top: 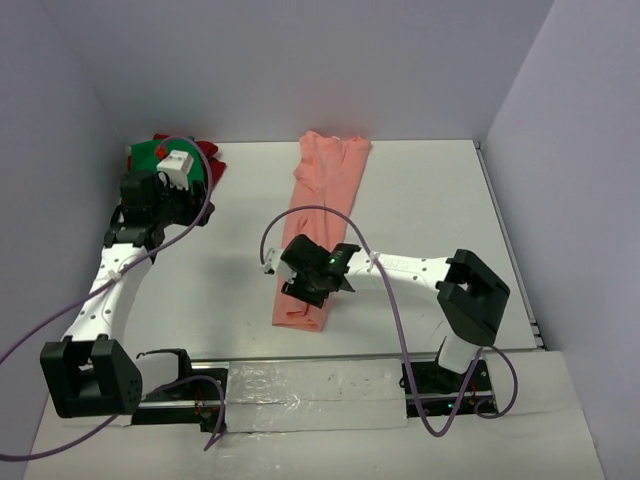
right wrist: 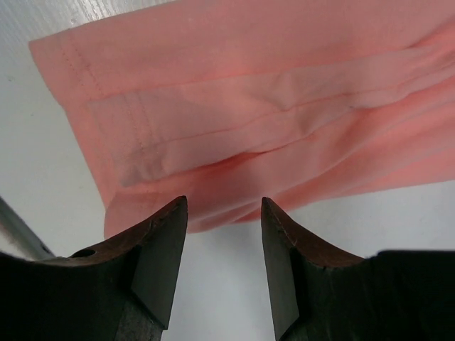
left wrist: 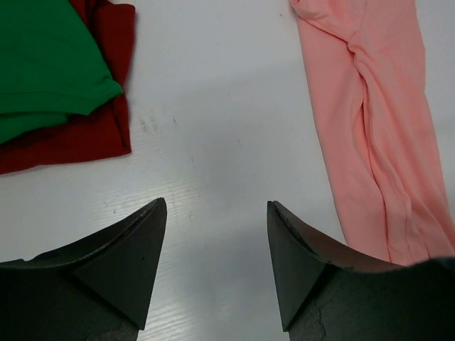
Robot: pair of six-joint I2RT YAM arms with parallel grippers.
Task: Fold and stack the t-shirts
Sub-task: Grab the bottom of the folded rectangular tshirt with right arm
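Salmon-pink t-shirt point(top: 325, 190) lies mid-table as a long strip, its axis running near to far, hem nearest. Right gripper point(right wrist: 224, 202), spread and empty, hangs at that hem. Left gripper point(left wrist: 217, 206), spread and empty, hangs near the green t-shirt point(left wrist: 43, 57) at far left.

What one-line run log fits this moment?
left tool: open, empty | right tool: open, near salmon-pink t-shirt edge | green t-shirt: atop dark red t-shirt

Shirt pile point(top: 147, 157) far-L, lone shirt point(top: 325, 190) ctr
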